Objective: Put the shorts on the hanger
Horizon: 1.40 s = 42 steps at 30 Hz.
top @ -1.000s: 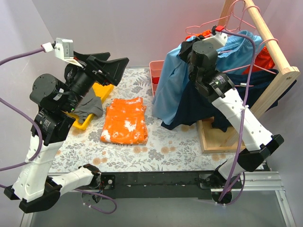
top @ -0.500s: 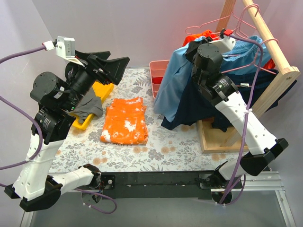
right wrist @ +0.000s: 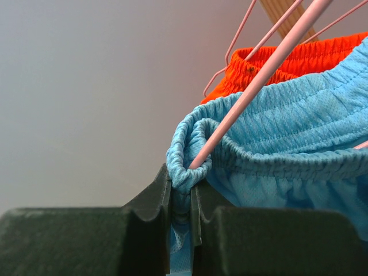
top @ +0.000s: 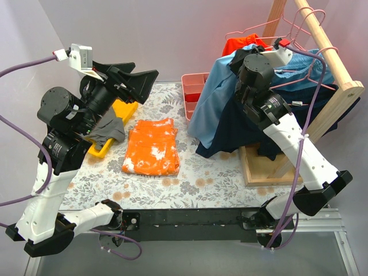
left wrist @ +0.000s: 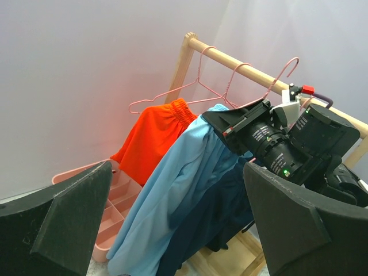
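The light sky-blue shorts (top: 210,106) hang from the rack, draped down toward the table; they also show in the left wrist view (left wrist: 184,184). My right gripper (top: 230,60) is shut on a fold of their gathered waistband (right wrist: 287,132). In the right wrist view the gripper (right wrist: 183,192) holds this fold, and the thin pink wire hanger (right wrist: 253,86) runs into it. My left gripper (top: 135,75) is open and empty, raised at the left and facing the rack (left wrist: 177,169).
Bright red-orange shorts (top: 241,43) hang on another pink hanger. A dark navy garment (top: 236,129) hangs below the wooden rail (top: 328,46). A folded orange cloth (top: 152,146), a pink tray (top: 192,86), and a yellow tray (top: 123,109) holding grey cloth sit on the table.
My right gripper has moved right toward the rail, carrying the blue waistband with it. My left arm has hardly moved.
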Available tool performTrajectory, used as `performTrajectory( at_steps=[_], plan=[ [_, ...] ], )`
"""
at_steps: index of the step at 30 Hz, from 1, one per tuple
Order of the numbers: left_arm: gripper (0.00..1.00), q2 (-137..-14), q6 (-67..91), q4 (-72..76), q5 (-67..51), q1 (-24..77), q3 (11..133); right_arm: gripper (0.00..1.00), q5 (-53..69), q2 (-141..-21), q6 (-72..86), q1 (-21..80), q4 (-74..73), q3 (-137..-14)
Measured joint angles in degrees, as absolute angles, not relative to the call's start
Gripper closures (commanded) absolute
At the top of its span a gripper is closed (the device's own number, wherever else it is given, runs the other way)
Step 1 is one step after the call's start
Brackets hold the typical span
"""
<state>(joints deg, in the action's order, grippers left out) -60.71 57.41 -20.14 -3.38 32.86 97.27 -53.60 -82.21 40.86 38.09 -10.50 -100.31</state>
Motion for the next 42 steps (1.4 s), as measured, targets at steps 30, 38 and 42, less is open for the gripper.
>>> performTrajectory(
  at_steps=[30,38,42],
  plan=[
    [0.02,-60.71,57.43,-20.16,-3.95,32.86,96.2,0.99,-58.39,-76.38,50.41,36.75,-14.06,-92.42],
    [0.02,-60.69,57.43,-20.14,-4.19,32.86,95.96,0.61,-57.58,-76.38,50.89,36.75,-15.53,-92.44],
    [0.02,-60.36,57.43,-20.1,-4.29,32.86,95.2,0.36,-54.19,-75.9,50.37,36.75,-16.88,-92.44]
  ],
)
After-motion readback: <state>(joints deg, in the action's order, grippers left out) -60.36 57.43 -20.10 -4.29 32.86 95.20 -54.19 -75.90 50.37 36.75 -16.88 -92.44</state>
